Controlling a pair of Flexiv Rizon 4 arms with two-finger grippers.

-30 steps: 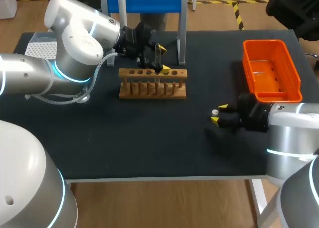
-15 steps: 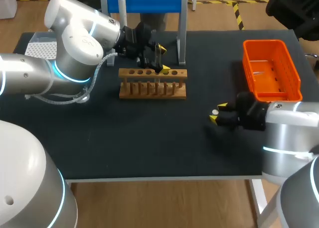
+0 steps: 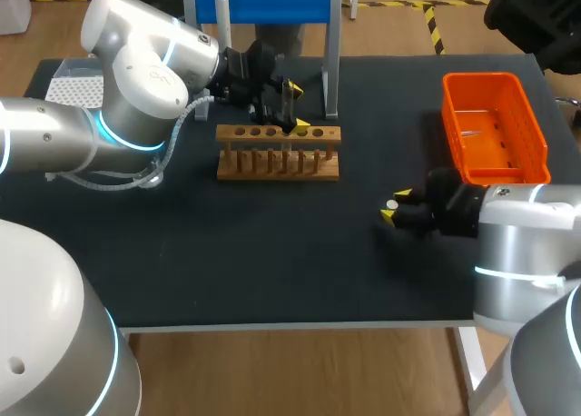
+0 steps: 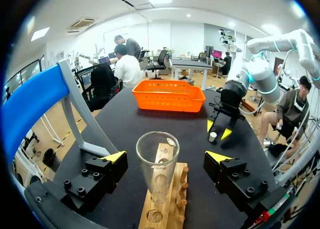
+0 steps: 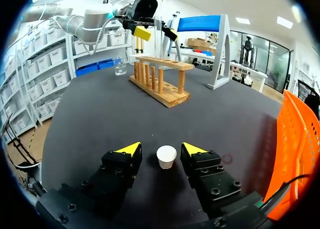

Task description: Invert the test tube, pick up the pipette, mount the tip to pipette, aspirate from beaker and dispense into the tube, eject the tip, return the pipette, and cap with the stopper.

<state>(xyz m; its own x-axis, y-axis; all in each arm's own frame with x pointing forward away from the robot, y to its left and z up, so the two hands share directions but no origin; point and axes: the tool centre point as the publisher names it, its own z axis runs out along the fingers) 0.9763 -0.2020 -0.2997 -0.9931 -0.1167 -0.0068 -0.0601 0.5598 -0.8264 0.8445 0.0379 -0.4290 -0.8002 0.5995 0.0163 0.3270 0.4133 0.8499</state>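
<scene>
A clear test tube stands mouth-up in the wooden rack, near its middle. My left gripper is open around the tube, its yellow-tipped fingers wide apart and clear of the glass. Near the table's right front stands a small white stopper on the black mat. My right gripper sits low with the stopper between its fingers, a thin gap on each side, so it is open. The pipette hangs on the blue-barred stand behind the rack.
An orange basket sits at the right rear, close behind my right arm. A white tip box is at the left rear beside my left arm. A small glass beaker stands past the rack's far end.
My right gripper's fingers have drawn closer around the stopper and the arm has edged slightly left. My left arm and the tube have not moved.
</scene>
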